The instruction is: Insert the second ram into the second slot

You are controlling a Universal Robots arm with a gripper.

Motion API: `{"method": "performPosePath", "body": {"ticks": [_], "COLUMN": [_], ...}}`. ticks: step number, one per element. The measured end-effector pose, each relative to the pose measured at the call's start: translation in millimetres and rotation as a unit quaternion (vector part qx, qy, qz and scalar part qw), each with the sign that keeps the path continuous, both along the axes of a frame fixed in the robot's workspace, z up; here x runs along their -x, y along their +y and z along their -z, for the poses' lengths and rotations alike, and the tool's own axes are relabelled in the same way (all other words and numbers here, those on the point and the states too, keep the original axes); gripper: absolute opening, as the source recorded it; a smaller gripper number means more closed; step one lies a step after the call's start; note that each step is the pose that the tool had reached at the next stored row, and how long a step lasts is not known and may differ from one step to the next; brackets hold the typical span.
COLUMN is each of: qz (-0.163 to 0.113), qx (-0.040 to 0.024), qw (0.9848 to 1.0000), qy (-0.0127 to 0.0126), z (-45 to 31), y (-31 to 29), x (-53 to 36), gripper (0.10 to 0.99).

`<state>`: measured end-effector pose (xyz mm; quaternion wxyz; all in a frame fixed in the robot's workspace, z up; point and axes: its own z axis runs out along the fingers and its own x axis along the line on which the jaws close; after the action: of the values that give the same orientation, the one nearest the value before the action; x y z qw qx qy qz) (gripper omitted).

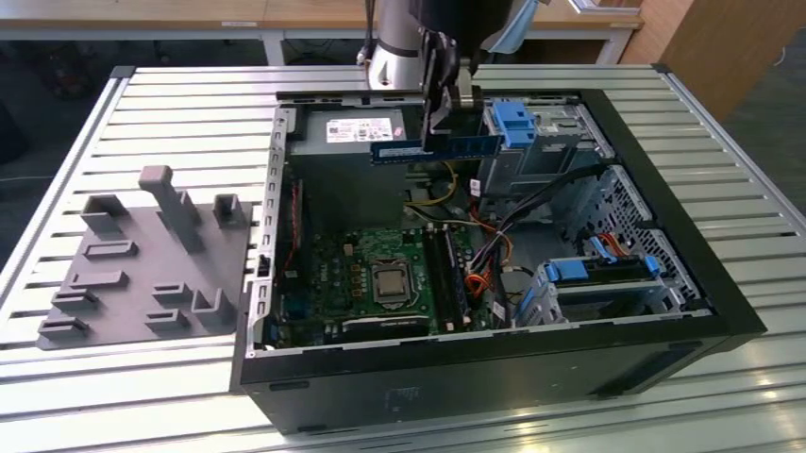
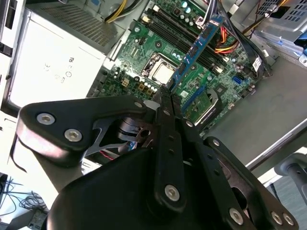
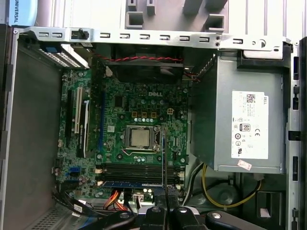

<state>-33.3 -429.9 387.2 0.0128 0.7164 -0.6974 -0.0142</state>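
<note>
From where I stand, the open computer case point(image 1: 705, 283) lies on its side on the slatted metal bench point(image 1: 743, 142), with the arm coming down at the upper middle of the exterior view. The hand point(image 1: 435, 135) is clamped on the second ram point(image 1: 422, 148). Its two black fingers are pressed together on the thin blue stick, which shows plainly in the second wrist view, where the hand point(image 2: 165, 96) pinches it near its middle and the second ram point(image 2: 196, 48) reaches out over the board.

In the exterior view the stick hangs level in the air in the upper part of the case, in front of the power supply point(image 1: 359, 127) and just beside a chunky blue latch point(image 1: 512, 123). It is well apart from the green motherboard point(image 1: 334, 274), which fills the lower middle of the case.

The dark memory slots point(image 1: 444, 274) run alongside the processor socket point(image 1: 389, 281), and the held stick touches none of them. In the first wrist view the slots point(image 3: 139, 170) lie just beside the socket point(image 3: 139, 137), and a thin blue strip runs along the slot farthest from it.

A grey fixture plate point(image 1: 126, 283) with upright pegs rests on the bench at the exterior view's left.
</note>
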Motion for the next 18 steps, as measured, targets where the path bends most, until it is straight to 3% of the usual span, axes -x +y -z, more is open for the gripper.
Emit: {"method": "performPosePath", "body": {"ticks": [15,18], "qz": [0.0,0.002], "qx": [0.0023,0.0051], "qw": [1.0,1.0], "qy": [0.0,0.0], "z": [-0.1,0.0], "y": [-10.9,-12.1], "x": [0.0,0.0], "gripper": [0.125,0.125]}}
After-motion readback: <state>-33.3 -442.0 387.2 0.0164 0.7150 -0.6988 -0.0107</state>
